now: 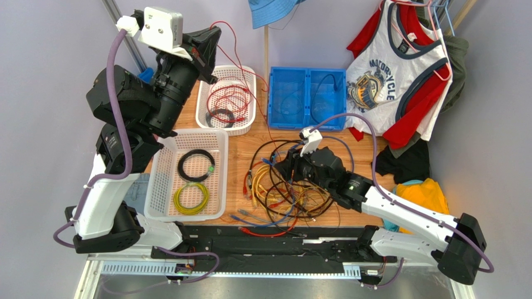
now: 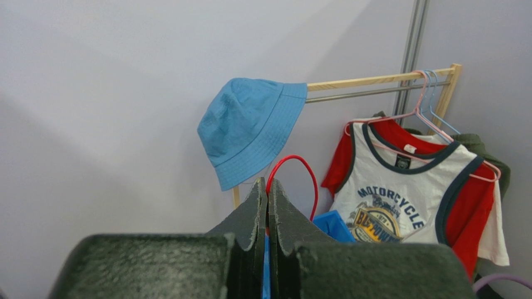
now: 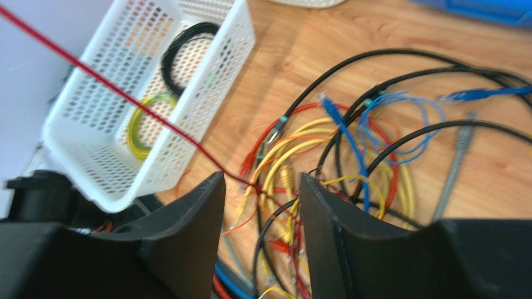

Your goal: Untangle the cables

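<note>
The cables (image 1: 287,190) lie as a knotted heap of black, yellow, blue, orange and red cords on the wooden table; the right wrist view shows them close up (image 3: 349,149). My left gripper (image 1: 209,47) is raised high at the back left and is shut on a thin red cable (image 2: 300,162) that loops out of its tips (image 2: 267,187). This red cable (image 3: 93,75) hangs slack down into the heap. My right gripper (image 1: 284,167) is open and empty, low over the heap's left part, with cords between its fingers (image 3: 262,180).
A white basket (image 1: 159,187) at the near left holds a black coil and a yellow-green coil. A second white basket (image 1: 206,118) behind it holds red and black cables. A blue bin (image 1: 307,98), hung shirts (image 1: 387,81) and a blue hat (image 2: 250,128) are at the back.
</note>
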Controlling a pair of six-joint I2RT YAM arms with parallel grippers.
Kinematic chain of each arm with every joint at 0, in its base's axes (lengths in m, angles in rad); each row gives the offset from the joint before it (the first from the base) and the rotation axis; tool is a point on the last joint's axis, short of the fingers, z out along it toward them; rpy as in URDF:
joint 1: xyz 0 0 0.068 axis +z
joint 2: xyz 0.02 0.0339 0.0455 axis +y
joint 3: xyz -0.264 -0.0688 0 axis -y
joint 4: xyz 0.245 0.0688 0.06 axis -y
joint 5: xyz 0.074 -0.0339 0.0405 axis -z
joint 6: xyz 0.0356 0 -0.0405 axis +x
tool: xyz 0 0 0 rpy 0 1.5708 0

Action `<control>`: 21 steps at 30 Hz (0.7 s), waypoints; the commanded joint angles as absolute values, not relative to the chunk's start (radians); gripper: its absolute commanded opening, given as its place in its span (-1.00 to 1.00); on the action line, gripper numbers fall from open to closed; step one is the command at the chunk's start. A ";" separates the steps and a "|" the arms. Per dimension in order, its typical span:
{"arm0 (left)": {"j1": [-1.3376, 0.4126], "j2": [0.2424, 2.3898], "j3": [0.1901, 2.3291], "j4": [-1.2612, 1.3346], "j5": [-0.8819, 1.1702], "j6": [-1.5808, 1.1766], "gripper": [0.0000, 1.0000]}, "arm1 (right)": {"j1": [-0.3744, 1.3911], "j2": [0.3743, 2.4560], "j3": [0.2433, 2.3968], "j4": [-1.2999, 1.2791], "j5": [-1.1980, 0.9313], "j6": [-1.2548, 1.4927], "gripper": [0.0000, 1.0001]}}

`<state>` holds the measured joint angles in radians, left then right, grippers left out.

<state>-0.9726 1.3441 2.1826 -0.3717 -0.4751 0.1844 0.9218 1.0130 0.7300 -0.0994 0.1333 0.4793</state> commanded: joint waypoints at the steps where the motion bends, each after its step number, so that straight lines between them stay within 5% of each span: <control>1: -0.971 1.287 2.140 -0.364 -0.466 0.160 -1.00 | 0.923 1.077 0.805 -0.009 0.244 0.416 -0.23; 5: -0.971 1.232 2.080 -0.365 -0.480 0.152 -1.00 | 0.923 1.123 0.876 -0.044 0.294 0.407 -0.97; 12: -0.971 1.060 1.815 -0.276 -0.538 0.120 -1.00 | 0.923 1.016 1.179 -0.234 0.344 0.312 -1.00; 16: -0.971 0.970 1.628 -0.233 -0.569 0.080 -1.00 | 0.923 1.043 1.547 -0.374 0.298 0.270 -1.00; 21: -0.969 0.910 1.465 -0.206 -0.584 0.029 -1.00 | 0.923 1.037 1.629 -0.425 0.293 0.230 -1.00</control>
<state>-0.9726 0.9325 1.5665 -0.2623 -0.5594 0.0910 0.9218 1.0599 1.6093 -0.3389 0.2882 0.2932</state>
